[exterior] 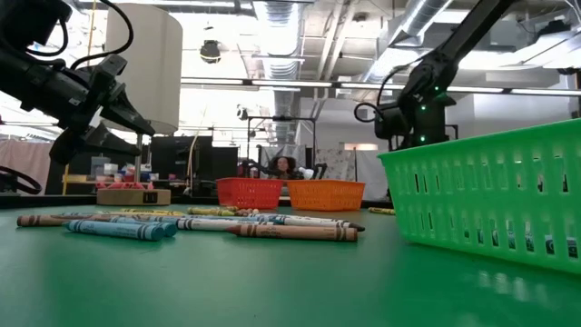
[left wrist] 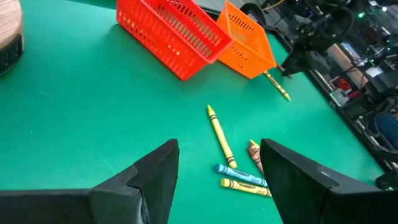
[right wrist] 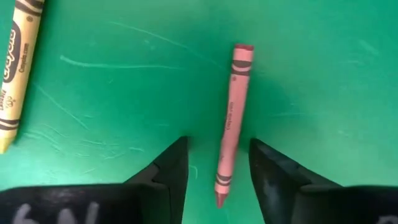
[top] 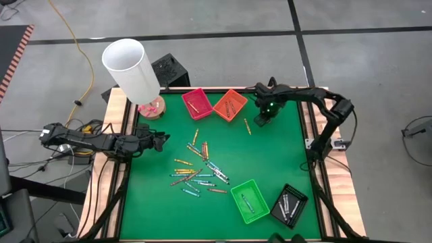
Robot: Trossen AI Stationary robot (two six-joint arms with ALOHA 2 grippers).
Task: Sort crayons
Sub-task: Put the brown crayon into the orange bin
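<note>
Several crayons (top: 199,172) lie loose on the green mat at the table's middle. A pink-red crayon (right wrist: 235,99) lies flat on the mat near the orange tray (top: 229,104). My right gripper (right wrist: 219,142) points down over it, open, one finger on either side of the crayon's lower end, with mat showing between each finger and the crayon. A yellow crayon (right wrist: 13,74) lies beside it on the mat. My left gripper (left wrist: 219,149) hovers open at the table's left side (top: 158,140), with nothing between its fingers.
A red tray (top: 196,102) stands beside the orange one at the far edge. A green tray (top: 250,200) and a black tray (top: 289,204) stand at the near right, both holding crayons. A tall white cylinder (top: 131,67) rises at the far left corner.
</note>
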